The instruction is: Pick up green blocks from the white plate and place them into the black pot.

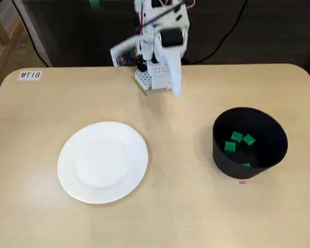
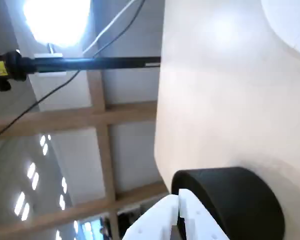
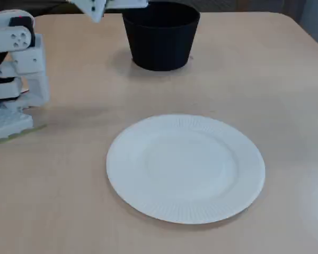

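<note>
The white plate lies bare at the left of a fixed view, with no block on it; it also fills the front of the other fixed view as the plate. The black pot stands at the right and holds several green blocks. My gripper is folded back over the arm's base at the table's far edge, away from both. In the wrist view the gripper shows its white fingers pressed together with nothing between them, beside the pot.
The arm's base sits at the table's edge. A label reading MT18 is stuck at the far left corner, and a small red mark lies just in front of the pot. A black cable runs behind the table.
</note>
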